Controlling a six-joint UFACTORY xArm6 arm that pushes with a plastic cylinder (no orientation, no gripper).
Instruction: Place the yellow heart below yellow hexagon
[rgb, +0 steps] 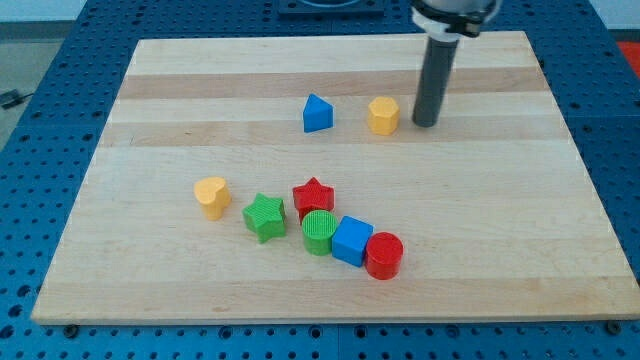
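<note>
The yellow heart (211, 196) lies on the wooden board at the view's left of centre. The yellow hexagon (382, 115) sits in the upper middle of the board. My tip (424, 123) rests on the board just to the right of the yellow hexagon, a small gap apart from it. The heart is far from the tip, down and to the left.
A blue triangular block (317, 113) stands left of the hexagon. Lower on the board is a cluster: green star (264, 216), red star (313, 197), green cylinder (318, 232), blue cube (351, 240), red cylinder (383, 255). The board's edge (330, 318) meets a blue perforated table.
</note>
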